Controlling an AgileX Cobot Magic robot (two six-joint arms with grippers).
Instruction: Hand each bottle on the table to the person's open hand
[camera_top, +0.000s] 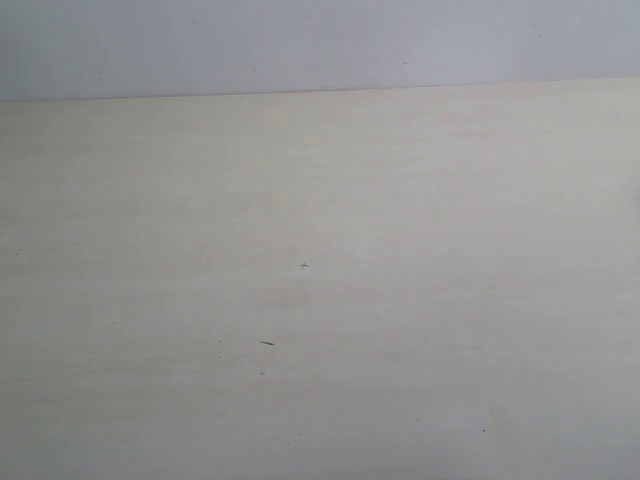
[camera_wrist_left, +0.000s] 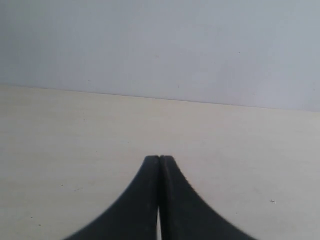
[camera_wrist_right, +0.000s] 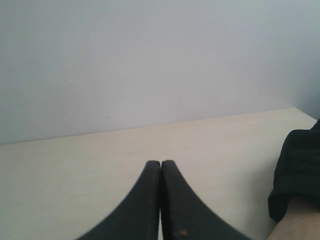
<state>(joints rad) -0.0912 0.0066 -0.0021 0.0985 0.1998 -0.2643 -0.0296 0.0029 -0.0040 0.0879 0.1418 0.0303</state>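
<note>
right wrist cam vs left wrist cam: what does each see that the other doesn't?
Only the right wrist view: a black sleeve with bare skin past its cuff, beside the table. Only the left wrist view: a tiny cross mark on the tabletop. Both: their own arm's fingers pressed shut, left fingers and right fingers, over the pale table with a grey wall behind. No bottles in either.

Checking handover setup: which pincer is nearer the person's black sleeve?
Right. The black sleeve lies off to one side of the shut right pincer; the left pincer view shows no sleeve, only table.
</note>
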